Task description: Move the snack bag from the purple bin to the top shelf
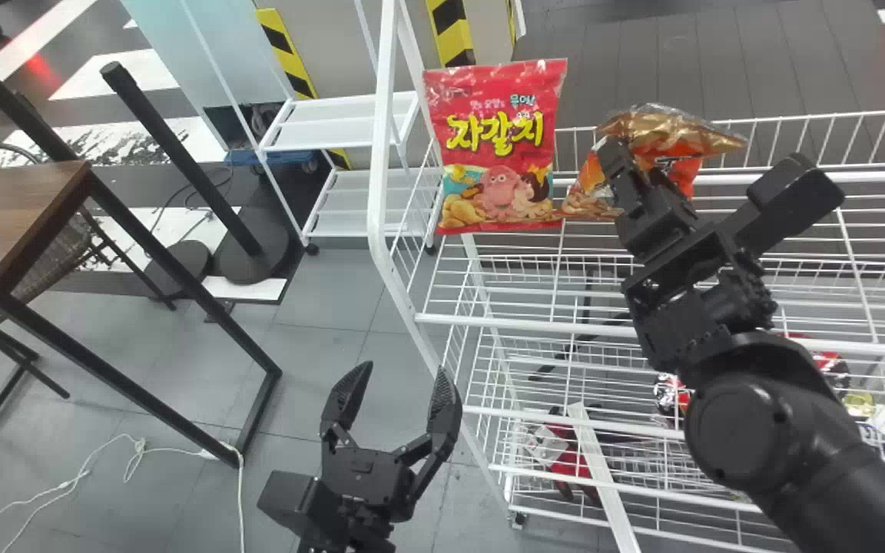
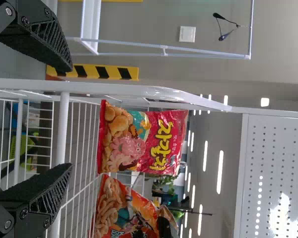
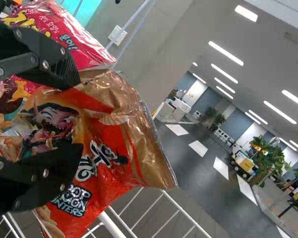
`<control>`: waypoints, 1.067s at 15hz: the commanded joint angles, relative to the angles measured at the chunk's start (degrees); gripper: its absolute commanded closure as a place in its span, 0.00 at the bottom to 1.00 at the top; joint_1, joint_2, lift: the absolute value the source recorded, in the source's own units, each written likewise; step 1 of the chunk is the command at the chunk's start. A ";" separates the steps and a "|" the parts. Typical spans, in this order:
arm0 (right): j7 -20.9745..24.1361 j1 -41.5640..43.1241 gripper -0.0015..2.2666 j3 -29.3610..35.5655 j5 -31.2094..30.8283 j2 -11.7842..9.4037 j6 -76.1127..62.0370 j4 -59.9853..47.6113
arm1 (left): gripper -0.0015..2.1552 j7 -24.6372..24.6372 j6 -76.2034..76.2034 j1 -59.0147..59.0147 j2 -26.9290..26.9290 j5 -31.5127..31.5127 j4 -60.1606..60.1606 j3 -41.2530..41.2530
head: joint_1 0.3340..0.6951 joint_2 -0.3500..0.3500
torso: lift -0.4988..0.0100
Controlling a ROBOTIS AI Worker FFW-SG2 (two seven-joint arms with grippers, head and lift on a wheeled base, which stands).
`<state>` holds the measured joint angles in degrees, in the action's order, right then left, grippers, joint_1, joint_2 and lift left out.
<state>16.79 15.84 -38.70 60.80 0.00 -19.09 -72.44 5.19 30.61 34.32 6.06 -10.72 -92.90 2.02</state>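
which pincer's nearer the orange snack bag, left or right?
Right. The right pincer is right up at the orange snack bag; the left pincer is well apart from it, below and to its left in the head view.

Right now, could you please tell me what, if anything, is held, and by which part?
Nothing looks held: the right gripper is open at the orange snack bag, the left gripper empty.

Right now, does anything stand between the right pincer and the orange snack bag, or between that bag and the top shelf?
Nothing visible does: the right pincer is at the orange bag, which appears already on the top shelf; the red bag is beside it.
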 commanded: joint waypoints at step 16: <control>-5.89 4.99 0.08 6.27 -0.59 0.05 15.54 4.41 | 0.07 0.00 0.37 0.49 0.09 0.00 -0.62 0.00 | 1.00 0.95 | 0.98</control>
<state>11.20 20.76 -33.06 60.43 0.00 -5.57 -68.03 5.19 30.98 34.80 6.15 -10.72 -93.51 2.02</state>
